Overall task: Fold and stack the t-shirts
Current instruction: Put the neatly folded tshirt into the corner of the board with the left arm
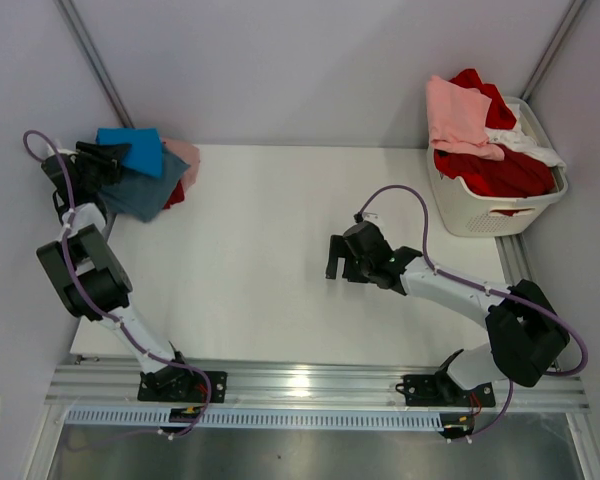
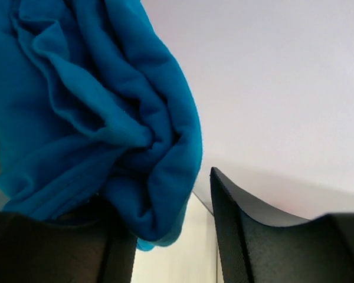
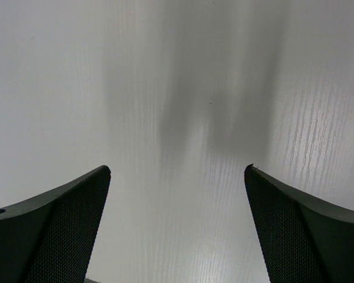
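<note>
Here, the bright blue t-shirt (image 1: 130, 150) tops the stack (image 1: 145, 195) at the tabletop's (image 1: 280, 250) far-left corner, beside the left pincer (image 1: 102, 157), part-open, arm folded back. Its wrist view alone shows cloth bunched against one finger (image 2: 59, 247), unclamped. The right pincer (image 1: 342, 262) hovers wide open mid-tabletop.

The left arm (image 1: 85, 275) folds back toward the far-left corner, its left gripper (image 1: 105, 158) with jaws parted, while the right arm (image 1: 450, 290) stretches low toward mid-table, its right gripper (image 1: 338, 268) spread wide, pointing down.
</note>
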`<state>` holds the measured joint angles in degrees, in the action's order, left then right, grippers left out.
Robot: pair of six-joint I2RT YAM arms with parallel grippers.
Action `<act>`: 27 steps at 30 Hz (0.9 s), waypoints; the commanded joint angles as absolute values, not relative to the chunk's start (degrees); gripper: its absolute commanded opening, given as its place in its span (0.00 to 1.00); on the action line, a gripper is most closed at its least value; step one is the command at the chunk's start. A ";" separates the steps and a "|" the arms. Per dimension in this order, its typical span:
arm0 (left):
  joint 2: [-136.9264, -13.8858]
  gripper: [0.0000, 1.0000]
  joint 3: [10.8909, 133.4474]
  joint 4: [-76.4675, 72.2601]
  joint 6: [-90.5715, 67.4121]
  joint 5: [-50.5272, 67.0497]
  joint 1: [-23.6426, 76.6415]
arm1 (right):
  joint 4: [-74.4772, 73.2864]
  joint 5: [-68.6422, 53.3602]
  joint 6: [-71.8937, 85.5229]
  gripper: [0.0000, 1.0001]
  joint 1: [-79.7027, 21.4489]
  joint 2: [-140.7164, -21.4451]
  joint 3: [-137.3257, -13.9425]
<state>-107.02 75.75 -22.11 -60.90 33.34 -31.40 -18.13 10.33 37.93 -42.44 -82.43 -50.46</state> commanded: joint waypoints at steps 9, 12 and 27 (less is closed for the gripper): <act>-100.73 0.99 67.85 -18.20 -61.62 27.78 -36.03 | -17.49 12.74 37.97 0.99 -43.68 -79.98 -50.63; -100.72 0.99 67.85 -18.28 -61.79 28.74 -35.95 | -17.40 13.01 37.88 0.99 -43.77 -79.54 -50.45; -90.71 0.99 63.99 -20.48 -58.01 28.56 -35.95 | -16.88 13.10 35.51 0.99 -43.86 -78.84 -50.10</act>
